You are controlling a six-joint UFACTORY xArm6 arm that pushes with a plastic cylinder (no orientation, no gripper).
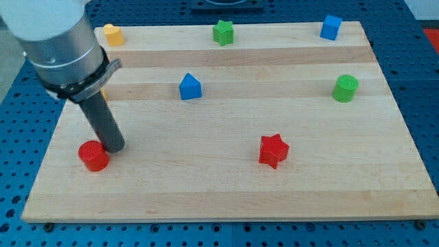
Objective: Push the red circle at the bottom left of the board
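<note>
At 7 o'clock on the desk point(206, 199), red circle point(93, 156); my tip point(114, 147) touches its 2 o'clock edge. No gripper on this rod, nothing held. Red star point(273, 150) at 5 o'clock.

We seem to be in a robotics lab: a pale wooden board point(226, 185) rests on a blue perforated bench top point(422, 82), and a grey industrial arm point(58, 41) fills the frame's upper left.
</note>
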